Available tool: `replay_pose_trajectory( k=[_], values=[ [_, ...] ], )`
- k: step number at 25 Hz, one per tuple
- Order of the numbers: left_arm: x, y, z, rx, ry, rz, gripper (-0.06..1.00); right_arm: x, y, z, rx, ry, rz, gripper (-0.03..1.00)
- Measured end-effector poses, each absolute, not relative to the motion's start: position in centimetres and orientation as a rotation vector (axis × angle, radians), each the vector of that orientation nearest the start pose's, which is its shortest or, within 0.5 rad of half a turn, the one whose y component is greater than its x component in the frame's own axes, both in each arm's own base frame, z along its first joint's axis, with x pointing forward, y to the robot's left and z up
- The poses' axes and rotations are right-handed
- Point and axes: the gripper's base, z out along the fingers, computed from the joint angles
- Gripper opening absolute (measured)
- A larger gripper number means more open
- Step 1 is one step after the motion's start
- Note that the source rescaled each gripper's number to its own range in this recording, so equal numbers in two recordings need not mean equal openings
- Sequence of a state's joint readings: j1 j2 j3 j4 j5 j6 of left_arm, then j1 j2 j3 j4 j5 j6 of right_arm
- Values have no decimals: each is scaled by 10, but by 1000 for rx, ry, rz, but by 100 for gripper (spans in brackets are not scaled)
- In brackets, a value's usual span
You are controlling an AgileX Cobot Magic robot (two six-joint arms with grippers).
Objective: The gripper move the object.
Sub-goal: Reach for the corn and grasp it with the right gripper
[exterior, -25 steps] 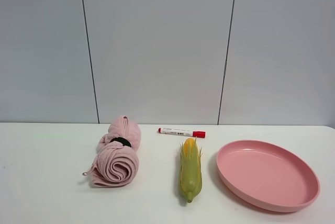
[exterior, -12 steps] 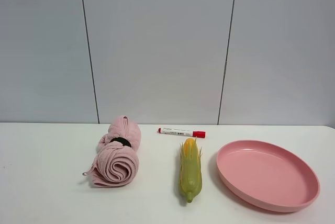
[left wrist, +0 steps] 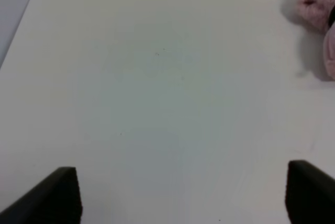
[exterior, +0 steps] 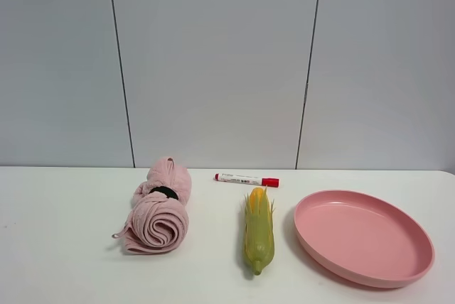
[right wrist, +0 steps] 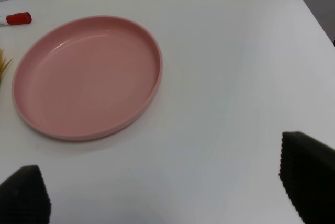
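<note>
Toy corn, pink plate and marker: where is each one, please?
toy corn (exterior: 259, 236), exterior high view, on the green husk.
pink plate (exterior: 362, 239), exterior high view, on its bare floor.
marker (exterior: 243, 178), exterior high view, on the white barrel.

Yellow-orange kernels at one end and a streaky yellow-green husk, that was the corn cob (exterior: 259, 233), and the plate (exterior: 364, 236) came up plain salmon pink! The rolled towel (exterior: 158, 212) was a softer dusty pink with a black band (exterior: 165, 192), the marker (exterior: 247, 180) white with a red cap, the table (exterior: 57, 247) white, the wall (exterior: 213, 62) pale grey with thin dark seams. The left gripper (left wrist: 180, 167) and right gripper (right wrist: 162, 150) both showed black.
</note>
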State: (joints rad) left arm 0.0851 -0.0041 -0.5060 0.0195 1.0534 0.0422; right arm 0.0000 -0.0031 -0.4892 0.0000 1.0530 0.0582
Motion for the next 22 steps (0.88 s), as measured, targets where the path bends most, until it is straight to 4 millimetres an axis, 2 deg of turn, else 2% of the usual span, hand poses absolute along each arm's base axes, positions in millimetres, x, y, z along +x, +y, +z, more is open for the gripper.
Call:
replay_pose_trajectory(
  k=[10,14,18,22],
  values=[
    [-6,1,280,-44,2028,104,100,-3,0,275,60,2049,36,100],
    [-6,1,280,-44,2028,104,100,14,1,276,-25,2156,13,100],
    [-6,1,280,-44,2028,104,100,36,4,297,-266,2165,-47,100],
    [-6,1,280,-44,2028,104,100,68,16,331,-291,2140,88,100]
  ],
)
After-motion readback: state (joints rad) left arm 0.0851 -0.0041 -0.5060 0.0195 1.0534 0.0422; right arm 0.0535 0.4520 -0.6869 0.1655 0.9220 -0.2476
